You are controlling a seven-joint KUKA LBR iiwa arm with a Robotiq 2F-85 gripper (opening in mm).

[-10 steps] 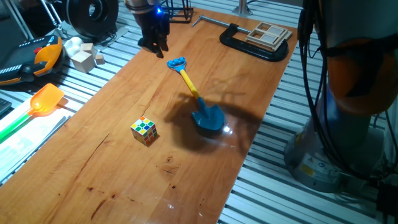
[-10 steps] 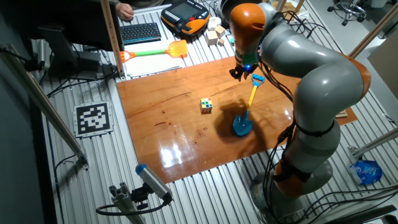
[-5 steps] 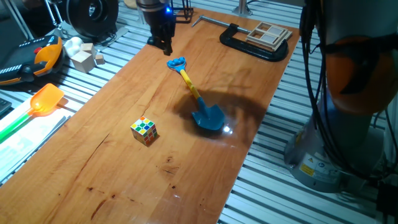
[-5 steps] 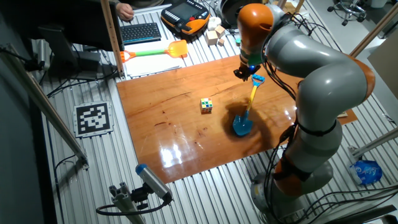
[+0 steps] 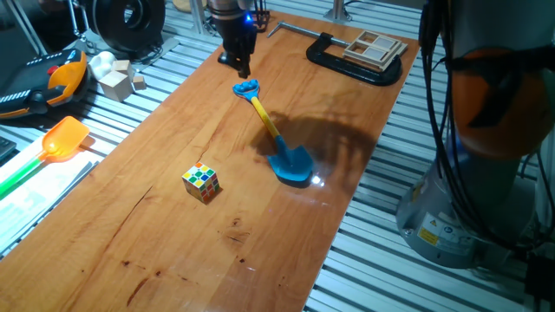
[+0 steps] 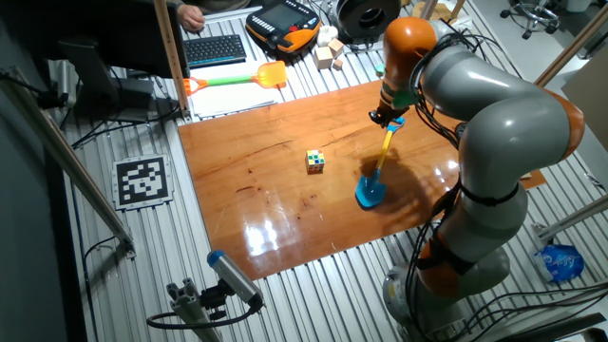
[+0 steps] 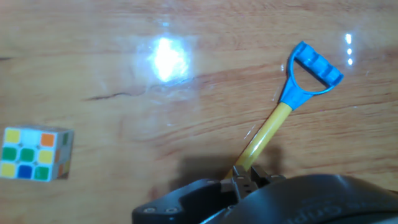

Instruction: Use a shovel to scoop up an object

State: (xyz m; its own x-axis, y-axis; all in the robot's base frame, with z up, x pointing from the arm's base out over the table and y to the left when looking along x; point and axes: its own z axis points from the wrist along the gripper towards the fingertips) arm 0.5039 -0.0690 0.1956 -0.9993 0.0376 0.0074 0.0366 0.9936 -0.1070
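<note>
tool (image 5: 238, 62) hangs just above shovel (image 5: 276, 139) handle loop.

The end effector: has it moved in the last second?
Yes. The end effector has slid toward the black clamp and now hangs just beyond the shovel loop.

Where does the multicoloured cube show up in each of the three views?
One fixed view: the cube sits left of centre on the wooden table.
The other fixed view: mid-table, left of the shovel.
Hand view: far left edge, low in the picture.
Shared landmark: the shovel's blue end loop.
</note>
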